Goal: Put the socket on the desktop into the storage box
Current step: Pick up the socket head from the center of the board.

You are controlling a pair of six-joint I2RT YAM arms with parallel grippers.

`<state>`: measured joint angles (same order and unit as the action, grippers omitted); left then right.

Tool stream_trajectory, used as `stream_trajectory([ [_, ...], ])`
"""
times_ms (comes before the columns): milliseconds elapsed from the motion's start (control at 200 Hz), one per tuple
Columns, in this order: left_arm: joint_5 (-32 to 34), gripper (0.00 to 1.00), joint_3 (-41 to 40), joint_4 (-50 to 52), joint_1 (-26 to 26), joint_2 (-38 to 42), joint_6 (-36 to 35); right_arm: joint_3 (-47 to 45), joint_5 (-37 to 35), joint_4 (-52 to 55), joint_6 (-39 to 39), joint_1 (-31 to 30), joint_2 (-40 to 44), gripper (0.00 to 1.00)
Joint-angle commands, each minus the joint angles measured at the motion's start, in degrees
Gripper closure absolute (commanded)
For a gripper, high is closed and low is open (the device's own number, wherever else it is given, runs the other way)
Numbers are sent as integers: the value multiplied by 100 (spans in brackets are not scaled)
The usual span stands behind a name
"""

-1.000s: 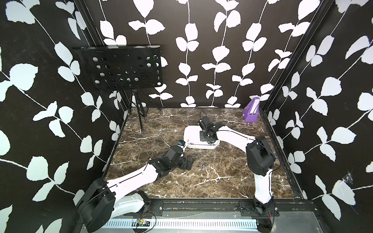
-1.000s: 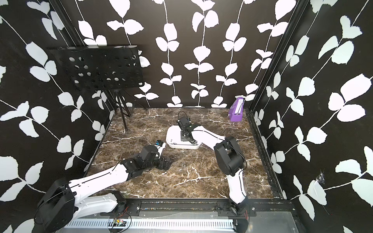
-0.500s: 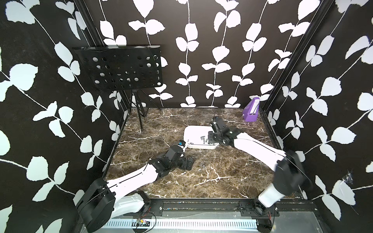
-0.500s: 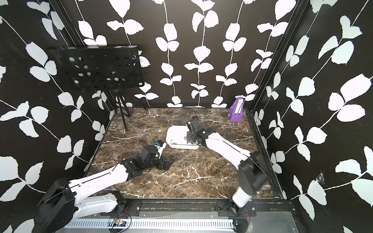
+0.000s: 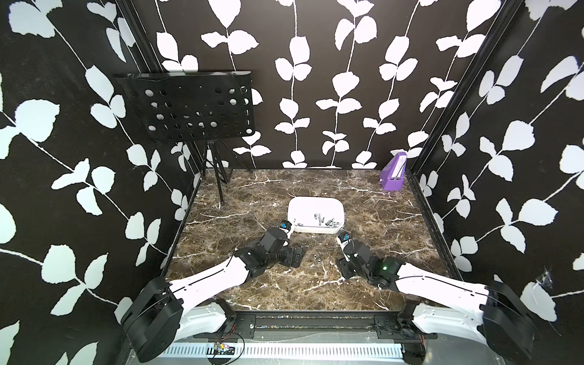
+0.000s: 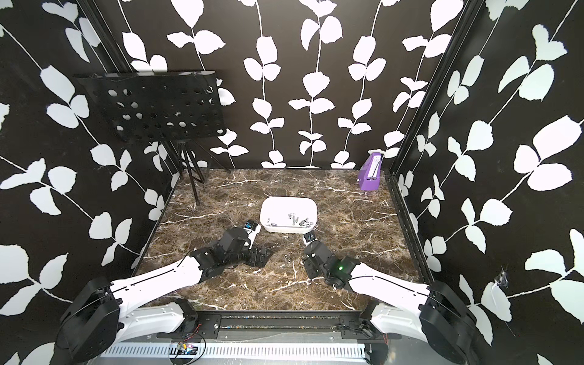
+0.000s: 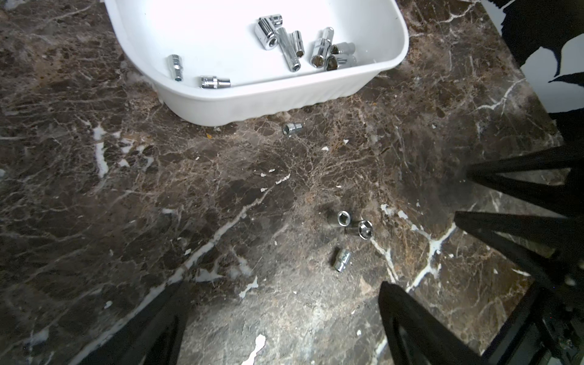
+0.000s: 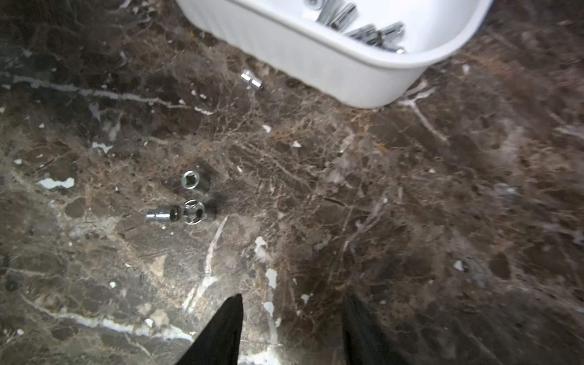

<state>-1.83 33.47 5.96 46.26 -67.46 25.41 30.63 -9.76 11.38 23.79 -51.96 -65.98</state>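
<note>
Plainly, both hands are empty. The left gripper has its black fingers spread wide with only bare stone between them; the right gripper has its fingers parted less widely and likewise holds nothing; both are low over the dark brown marble-patterned desktop with its white veins.

Ahead of them, between the two arms, sits a cluster of short chrome steel sockets: two upright sockets showing their open mouths, and a lying socket on its side just beside them. From the left gripper that one lies just ahead, its long axis roughly along the reach, so I judge the jaws could close on its flanks; from the right gripper the cluster is farther off and to one side, and the same piece lies crosswise; the left arm looks nearer.

Beyond the cluster stands the white shallow rounded plastic storage box; a stray socket lies outside, near its wall; several stored sockets rest within. All are mirror-bright, stepped barrels, small, and probably quick to roll.
</note>
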Motion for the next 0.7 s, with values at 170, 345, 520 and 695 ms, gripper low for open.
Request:
stream_trajectory([
  [170,-3,6,94,159,28,-142,-98,216,376,-1429,-188,-577,-1055,47],
  [345,-6,6,72,179,28,-44,-78,468,329,-1432,-254,-664,-1568,49],
  [520,85,6,11,169,29,91,-47,508,140,-1397,-244,-661,-1722,51],
  [695,110,6,6,155,25,101,-29,595,76,-1399,-264,-661,-1907,52],
])
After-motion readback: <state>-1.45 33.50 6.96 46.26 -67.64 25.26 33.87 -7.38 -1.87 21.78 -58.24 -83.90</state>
